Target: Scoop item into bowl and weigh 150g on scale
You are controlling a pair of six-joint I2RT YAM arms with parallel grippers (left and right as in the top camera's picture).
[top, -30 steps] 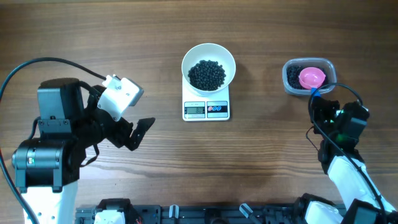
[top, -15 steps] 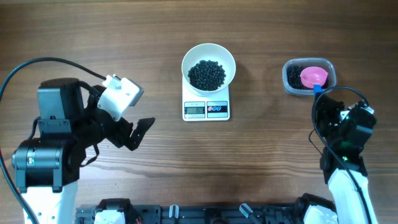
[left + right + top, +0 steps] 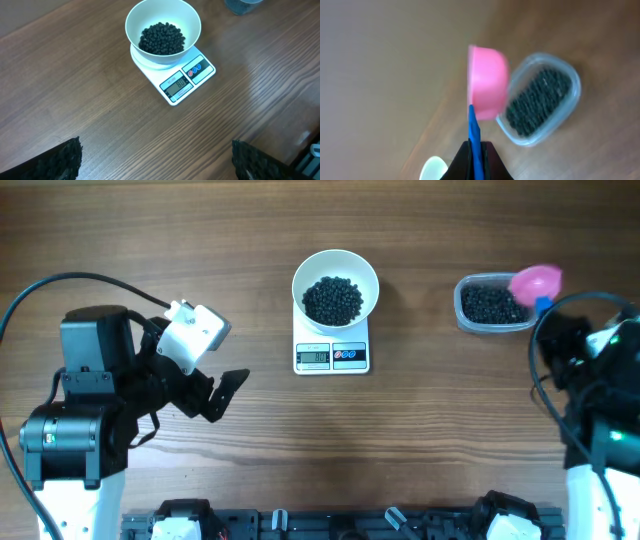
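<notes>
Got the bowl [image 3: 301,280] parked on the scale [image 3: 332,352], mid-table toward the far side, with a dark heap of pellets [image 3: 333,300] in its bottom. Can't read the display [image 3: 313,357] in either view, digits too small. Spotting three round buttons [image 3: 347,355] just beside it on the front edge. Seeing a clear tub [image 3: 462,308] off to the right of the scale, well apart from it, with more pellets [image 3: 492,303] covering its floor. Reading the right gripper [image 3: 476,148] as clamped tight on the blue handle [image 3: 474,127] of the pink scoop [image 3: 487,82], jaws pinched onto it edge-on. Placing the scoop at the tub's far right corner, overlapping the rim from overhead; it's lifted, not touching. From the right wrist view, seeing the scoop tipped onto its side, mouth turned left, away from the tub. Reading the left gripper [image 3: 222,395] as spread wide, gripping nothing, fingertips [image 3: 55,162] at the two bottom corners of the left wrist view with bare wood table [image 3: 100,115] between. Placing it well left of the scale on the near side, aimed at bowl and scale, touching neither.
</notes>
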